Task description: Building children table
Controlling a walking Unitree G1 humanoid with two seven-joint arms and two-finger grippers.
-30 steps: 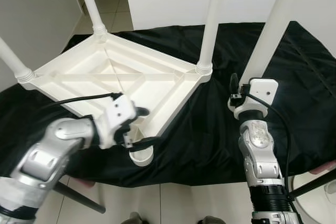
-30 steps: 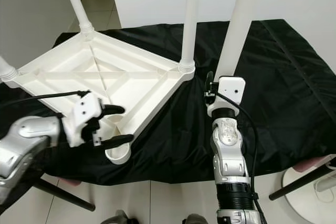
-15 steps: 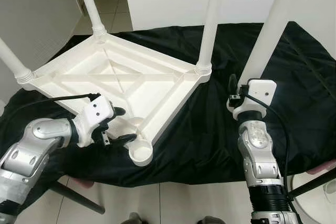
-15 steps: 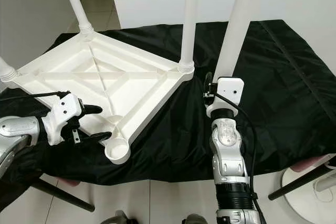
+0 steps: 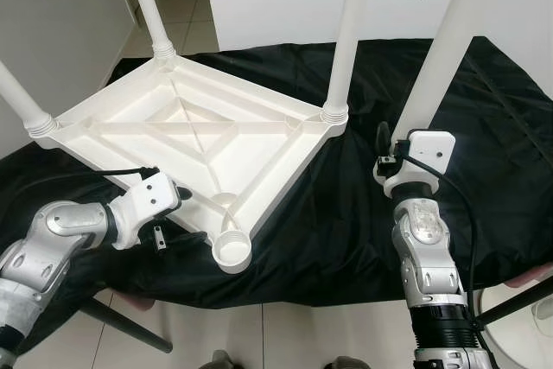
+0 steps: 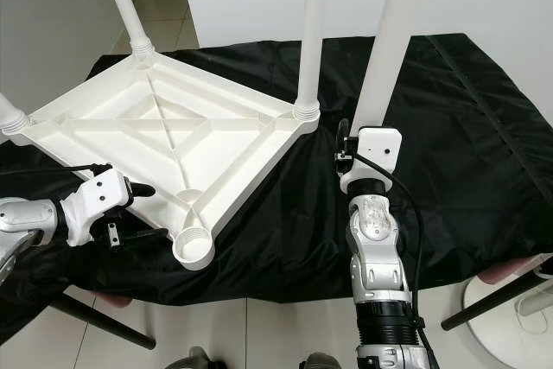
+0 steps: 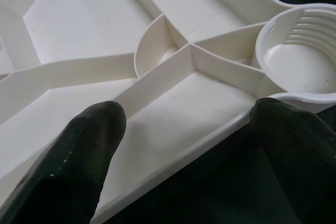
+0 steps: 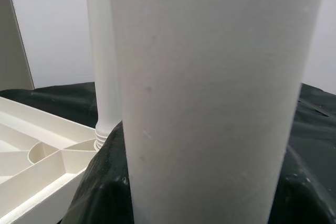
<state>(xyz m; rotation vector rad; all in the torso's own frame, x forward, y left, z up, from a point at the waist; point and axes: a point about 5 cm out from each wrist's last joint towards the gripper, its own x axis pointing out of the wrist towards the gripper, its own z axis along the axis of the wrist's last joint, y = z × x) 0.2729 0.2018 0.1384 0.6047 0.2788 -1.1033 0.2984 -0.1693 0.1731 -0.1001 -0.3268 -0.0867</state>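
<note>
Left-eye view: right gripper (image 5: 386,146) gripped the upright fourth leg (image 5: 441,58), well right of the empty socket (image 5: 232,249) beside the spread-fingered left gripper (image 5: 178,216).

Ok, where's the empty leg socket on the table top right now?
The empty socket is at the near corner of the upturned table top, just right of the left gripper and nearest the robot.

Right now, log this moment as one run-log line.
tabletop: upside down on black cloth | three legs screwed in, empty socket | left gripper: open beside socket | right gripper: shut on fourth leg
</note>
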